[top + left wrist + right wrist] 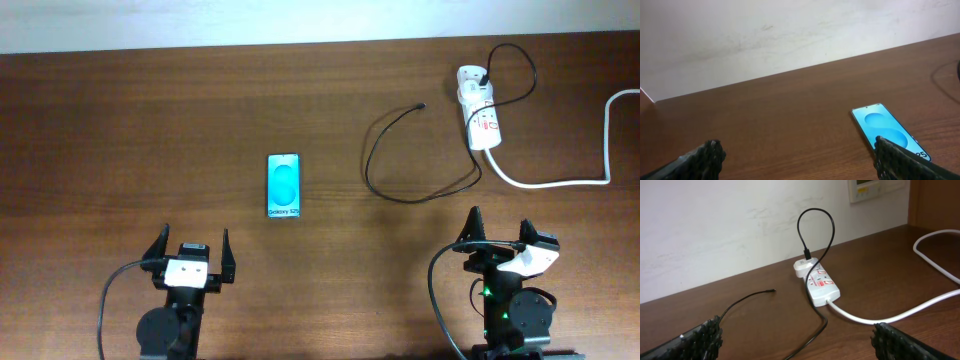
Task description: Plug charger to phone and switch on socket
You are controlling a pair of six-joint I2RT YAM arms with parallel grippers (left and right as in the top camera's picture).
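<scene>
My left tool (193, 240) is held well above the near edge of the bench (100, 130), its two fingers (710, 155) spread wide apart with nothing between them. My right tool (500, 225) is at the near edge too, off to the right, and its fingers are equally wide apart and empty.

The phone (283, 186) lies flat and face up with its cyan screen lit, just ahead of my left tool and slightly to its right, touching neither tool.

The socket (479, 112) lies far back on the right side, well ahead of my right tool, with its thick white cord (560, 183) curving away to the right edge. The charger (368, 170) rises in an arch from a small white block (802, 266) on the socket's far end. It then runs down past the socket and sweeps into a wide loop on the bench. Its small free tip rests on the wood between the phone and the socket, well apart from the phone.
</scene>
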